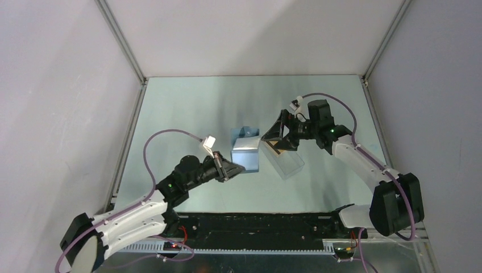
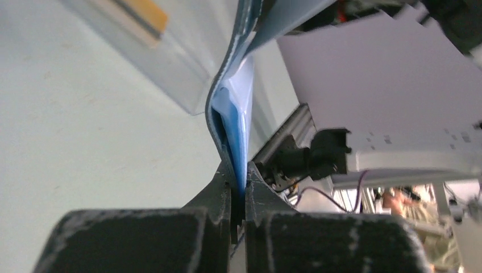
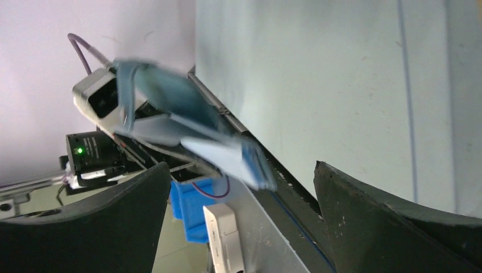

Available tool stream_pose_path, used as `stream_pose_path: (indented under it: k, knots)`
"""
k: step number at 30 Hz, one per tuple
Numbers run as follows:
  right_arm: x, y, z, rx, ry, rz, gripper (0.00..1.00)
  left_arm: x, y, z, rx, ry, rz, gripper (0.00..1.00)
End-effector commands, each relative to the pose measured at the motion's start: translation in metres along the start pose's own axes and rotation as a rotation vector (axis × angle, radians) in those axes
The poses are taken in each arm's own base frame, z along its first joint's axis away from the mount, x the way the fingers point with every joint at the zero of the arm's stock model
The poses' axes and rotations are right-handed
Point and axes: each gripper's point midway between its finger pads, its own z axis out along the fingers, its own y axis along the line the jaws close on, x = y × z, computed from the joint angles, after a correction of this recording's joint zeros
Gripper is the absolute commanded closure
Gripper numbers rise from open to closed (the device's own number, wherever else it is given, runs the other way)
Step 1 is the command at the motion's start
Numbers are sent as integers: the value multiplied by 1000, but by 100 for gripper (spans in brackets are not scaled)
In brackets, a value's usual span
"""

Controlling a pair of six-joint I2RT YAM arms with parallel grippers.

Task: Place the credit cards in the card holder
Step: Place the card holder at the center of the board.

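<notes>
Left fingers (image 2: 219,196) on a bent blue card holder (image 2: 235,111), paler inside.

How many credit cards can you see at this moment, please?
1: an orange-gold card in the clear box beside the card holder; others may be hidden.

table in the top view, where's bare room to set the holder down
Bare: the far strip of table along the back wall, and the near patch between box and base rail. Crowded: the middle, around holder, left gripper and right gripper.
</notes>
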Motion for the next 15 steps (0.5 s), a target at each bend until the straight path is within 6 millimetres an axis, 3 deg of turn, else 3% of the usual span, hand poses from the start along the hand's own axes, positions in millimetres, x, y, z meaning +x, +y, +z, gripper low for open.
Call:
stream_pose_path:
  k: [1, 4, 8, 15]
  knots:
    - [-4, -14, -14, 85, -46, -58, 1, -16, 27, -2, -75, -98, -174, 100]
    - [0, -27, -19, 134, -38, -64, 1, -14, 57, -8, -138, -119, -226, 100]
    - [6, -39, -22, 183, -16, -67, 1, -7, 83, -15, -185, -89, -271, 100]
    - [15, -54, -24, 231, 27, -93, 1, 11, 89, -9, -182, 74, -236, 100]
